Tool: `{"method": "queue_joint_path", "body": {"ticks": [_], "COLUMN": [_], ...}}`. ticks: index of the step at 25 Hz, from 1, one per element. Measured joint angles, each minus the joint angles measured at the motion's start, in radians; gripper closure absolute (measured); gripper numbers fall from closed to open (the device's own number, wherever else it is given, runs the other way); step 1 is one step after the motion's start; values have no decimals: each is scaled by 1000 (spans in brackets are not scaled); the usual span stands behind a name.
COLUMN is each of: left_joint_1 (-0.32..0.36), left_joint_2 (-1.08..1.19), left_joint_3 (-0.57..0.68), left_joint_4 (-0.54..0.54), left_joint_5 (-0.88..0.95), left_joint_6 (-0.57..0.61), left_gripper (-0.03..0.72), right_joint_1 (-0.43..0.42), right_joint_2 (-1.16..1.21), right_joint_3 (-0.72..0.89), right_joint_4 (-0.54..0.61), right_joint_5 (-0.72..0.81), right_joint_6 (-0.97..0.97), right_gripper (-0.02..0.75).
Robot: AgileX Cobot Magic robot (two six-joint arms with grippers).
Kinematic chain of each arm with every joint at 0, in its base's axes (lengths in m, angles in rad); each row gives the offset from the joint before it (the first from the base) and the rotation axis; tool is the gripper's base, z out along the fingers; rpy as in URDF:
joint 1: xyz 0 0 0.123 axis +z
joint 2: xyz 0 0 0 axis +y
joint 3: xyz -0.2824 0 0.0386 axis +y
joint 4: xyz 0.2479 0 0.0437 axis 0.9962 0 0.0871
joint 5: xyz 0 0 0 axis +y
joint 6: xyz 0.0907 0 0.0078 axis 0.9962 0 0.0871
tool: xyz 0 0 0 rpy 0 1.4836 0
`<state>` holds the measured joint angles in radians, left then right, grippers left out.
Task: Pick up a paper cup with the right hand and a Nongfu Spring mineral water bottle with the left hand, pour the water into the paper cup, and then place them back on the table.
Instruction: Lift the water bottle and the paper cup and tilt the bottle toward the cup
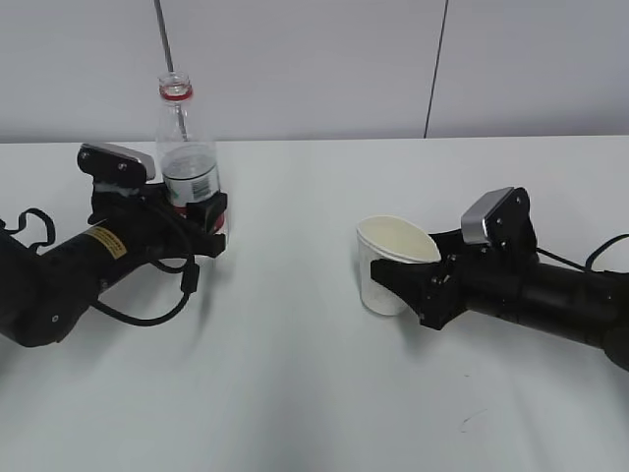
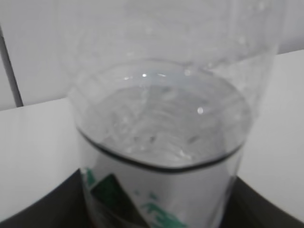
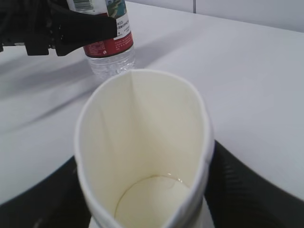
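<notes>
Left hand (image 1: pixel 201 224) at nine o'clock on the table (image 1: pixel 295 393) — jaws closed around the label band of the Nongfu Spring mineral water bottle (image 1: pixel 186 157), which stands upright, uncapped, partly full of water (image 2: pixel 161 118). Right hand (image 1: pixel 408 285) at three o'clock, jaws pressing the paper cup (image 1: pixel 391 264) from both sides — rim squashed to an oval, cup tilted, mouth away from the bottle. No water in the cup's bottom. Cup and bottle well apart.
</notes>
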<state>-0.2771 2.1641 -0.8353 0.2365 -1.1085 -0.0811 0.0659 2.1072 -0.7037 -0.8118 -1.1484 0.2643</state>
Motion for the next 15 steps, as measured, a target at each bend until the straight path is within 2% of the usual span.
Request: {"method": "queue_joint_path", "body": {"ticks": [9,15], "left_joint_1": [0,0], "left_joint_2": [-94,-154], "left_joint_3": [0,1], "left_joint_4": [22,77], "left_joint_5": [60,195], "left_joint_6": [58,169], "left_gripper": [276,276], "right_joint_1": [51,81], "right_joint_2": [-10,-10], "right_joint_3": [-78,-182], "right_joint_4": [-98,-231], "right_joint_5": [8,93], "right_joint_6": [113,258], "right_gripper": [252,252]}}
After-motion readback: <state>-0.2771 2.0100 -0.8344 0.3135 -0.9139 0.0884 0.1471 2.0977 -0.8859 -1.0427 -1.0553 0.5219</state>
